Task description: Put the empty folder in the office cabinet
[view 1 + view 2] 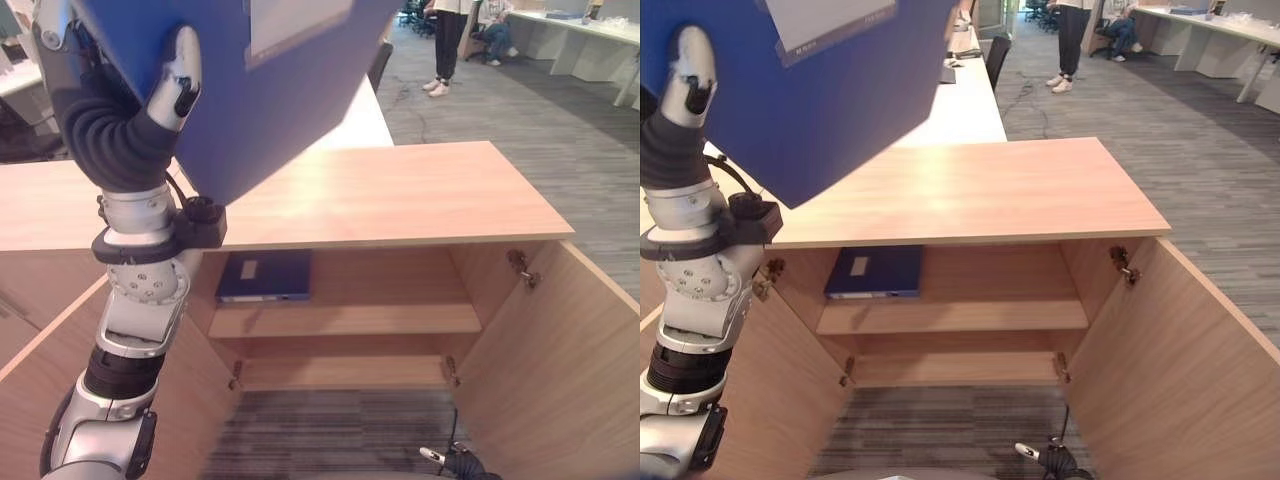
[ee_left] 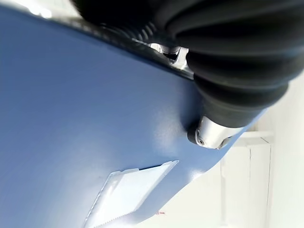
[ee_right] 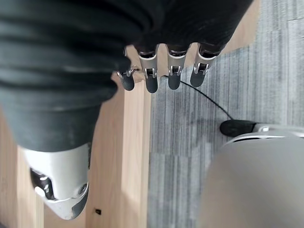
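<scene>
One cabinet point(image 1: 970, 200), wide and low, pale wood, both doors swung open toward the near side; one shelf point(image 1: 955, 315) inside, bare across its middle and right. One blue folder point(image 1: 240, 80), raised high at far left above the cabinet top, tilted, a pale label pocket on its face, well apart from the shelf. A second, darker folder point(image 1: 875, 272) already flat on the left end of the shelf. One left hand point(image 1: 175, 75) clamped on the raised folder, thumb pressed across its near face; remaining fingers hidden behind the cover. One right hand point(image 3: 161, 71) hanging low near the floor by the right door, fingers spread open, holding nothing. One person point(image 1: 1072, 40) standing far off on the carpet beyond.

Judged by position: picked up and carried, not yet lowered. Left to do: down to shelf height, in through the opening, onto the bare stretch right of the darker folder, then release.
</scene>
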`<state>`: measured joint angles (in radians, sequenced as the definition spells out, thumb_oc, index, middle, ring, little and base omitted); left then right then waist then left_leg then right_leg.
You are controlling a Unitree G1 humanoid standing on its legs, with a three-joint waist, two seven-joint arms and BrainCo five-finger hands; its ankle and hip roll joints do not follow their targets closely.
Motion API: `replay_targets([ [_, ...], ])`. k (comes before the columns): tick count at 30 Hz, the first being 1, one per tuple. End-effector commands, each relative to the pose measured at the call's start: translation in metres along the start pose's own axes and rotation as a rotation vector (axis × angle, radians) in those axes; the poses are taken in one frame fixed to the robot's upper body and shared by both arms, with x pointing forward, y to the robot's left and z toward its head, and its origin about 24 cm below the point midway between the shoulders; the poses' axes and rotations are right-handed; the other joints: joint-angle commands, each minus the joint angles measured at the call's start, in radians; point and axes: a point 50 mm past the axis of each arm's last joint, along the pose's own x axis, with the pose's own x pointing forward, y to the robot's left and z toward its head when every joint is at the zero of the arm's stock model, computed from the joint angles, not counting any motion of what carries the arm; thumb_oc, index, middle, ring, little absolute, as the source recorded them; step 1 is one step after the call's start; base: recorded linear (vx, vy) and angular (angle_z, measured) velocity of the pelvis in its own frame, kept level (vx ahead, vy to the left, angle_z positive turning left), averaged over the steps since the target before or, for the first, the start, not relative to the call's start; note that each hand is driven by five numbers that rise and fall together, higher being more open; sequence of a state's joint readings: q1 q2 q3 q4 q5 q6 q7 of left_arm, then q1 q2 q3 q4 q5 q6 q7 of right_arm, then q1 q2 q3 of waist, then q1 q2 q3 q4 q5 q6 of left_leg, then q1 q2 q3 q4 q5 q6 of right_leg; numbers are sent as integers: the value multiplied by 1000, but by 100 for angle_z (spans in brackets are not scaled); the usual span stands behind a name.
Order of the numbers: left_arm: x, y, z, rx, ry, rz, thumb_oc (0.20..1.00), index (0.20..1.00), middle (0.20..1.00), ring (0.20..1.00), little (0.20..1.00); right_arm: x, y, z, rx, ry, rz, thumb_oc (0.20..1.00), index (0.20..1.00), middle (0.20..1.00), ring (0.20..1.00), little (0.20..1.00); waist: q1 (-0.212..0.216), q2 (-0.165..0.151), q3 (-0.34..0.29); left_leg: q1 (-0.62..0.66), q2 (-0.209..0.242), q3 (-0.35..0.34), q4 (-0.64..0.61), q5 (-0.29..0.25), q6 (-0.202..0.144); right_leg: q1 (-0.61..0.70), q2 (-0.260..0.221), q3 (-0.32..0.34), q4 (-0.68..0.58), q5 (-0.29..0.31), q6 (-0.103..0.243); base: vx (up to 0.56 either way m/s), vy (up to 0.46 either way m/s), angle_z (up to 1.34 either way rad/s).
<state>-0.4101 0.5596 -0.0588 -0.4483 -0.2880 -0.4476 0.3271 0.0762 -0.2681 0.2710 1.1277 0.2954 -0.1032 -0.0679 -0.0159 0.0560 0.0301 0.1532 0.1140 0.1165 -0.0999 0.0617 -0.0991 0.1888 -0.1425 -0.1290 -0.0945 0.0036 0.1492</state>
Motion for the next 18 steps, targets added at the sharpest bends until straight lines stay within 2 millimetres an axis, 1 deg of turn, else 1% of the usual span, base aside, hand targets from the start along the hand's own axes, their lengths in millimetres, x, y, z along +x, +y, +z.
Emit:
replay_targets([
  [1,24,17,10,-120,-81,11,200,200,200,200,200,7,15,33,53,-89,37,1000,1000,1000,1000,1000,16,-42,41,39,-11,-56,13,-67,-8,34,-22,-57,43,-35,10,-26,1,25],
  [2,20,21,10,-202,-54,1,200,200,200,200,200,7,15,36,50,-96,42,1000,1000,1000,1000,1000,23,-41,43,36,-11,-59,13,-66,-8,35,-22,-59,42,-36,8,-32,3,18],
  [3,10,29,7,-310,1,-2,200,200,200,200,200,7,14,38,36,-99,51,1000,1000,1000,1000,1000,32,-43,47,34,-11,-63,13,-65,-10,40,-20,-64,37,-34,6,-34,5,13],
  [6,0,39,5,-354,64,-2,200,200,200,200,200,8,12,38,23,-97,52,1000,1000,1000,1000,1000,41,-41,49,32,-11,-65,13,-65,-10,43,-20,-66,31,-33,6,-21,4,6],
  [7,-1,40,5,-354,64,-2,200,200,200,200,200,8,12,38,22,-97,52,1000,1000,1000,1000,1000,40,-41,49,32,-11,-65,13,-65,-10,43,-20,-66,31,-33,6,-11,7,4],
  [10,-14,50,-1,-362,145,22,200,200,200,200,200,8,10,36,14,-86,51,1000,1000,1000,1000,1000,51,-40,55,33,-12,-68,13,-69,-10,48,-20,-69,25,-34,6,0,0,0],
  [11,-14,51,-1,-361,145,22,200,200,200,200,200,8,10,36,14,-86,51,1000,1000,1000,1000,1000,50,-40,55,33,-12,-68,13,-69,-10,49,-21,-69,25,-34,6,0,0,0],
  [13,-24,53,-5,-349,217,3,200,200,200,200,200,8,11,43,7,-111,65,1000,1000,1000,1000,1000,58,-42,58,28,-13,-67,13,-67,-10,45,-20,-70,26,-33,5,0,0,0],
  [14,-24,53,-5,-349,217,3,200,200,200,200,200,8,11,43,6,-111,65,1000,1000,1000,1000,1000,58,-42,58,27,-13,-67,13,-67,-9,45,-20,-70,26,-33,5,0,0,0],
  [15,-30,53,-8,-338,264,-15,200,200,200,200,200,8,13,52,6,-149,80,1000,1000,1000,1000,1000,60,-43,61,25,-13,-69,13,-66,-9,44,-20,-71,27,-32,4,0,0,0],
  [16,-36,52,-12,-333,312,-24,200,200,200,200,200,6,14,70,12,-228,100,1000,1000,1000,1000,1000,60,-46,62,24,-12,-69,13,-65,-9,41,-20,-69,28,-31,4,0,0,0],
  [18,-44,52,-16,-326,354,-21,200,200,200,200,200,1,15,96,22,-347,125,1000,1000,1000,1000,1000,61,-48,65,23,-12,-68,13,-65,-9,38,-21,-67,30,-30,5,0,0,0],
])
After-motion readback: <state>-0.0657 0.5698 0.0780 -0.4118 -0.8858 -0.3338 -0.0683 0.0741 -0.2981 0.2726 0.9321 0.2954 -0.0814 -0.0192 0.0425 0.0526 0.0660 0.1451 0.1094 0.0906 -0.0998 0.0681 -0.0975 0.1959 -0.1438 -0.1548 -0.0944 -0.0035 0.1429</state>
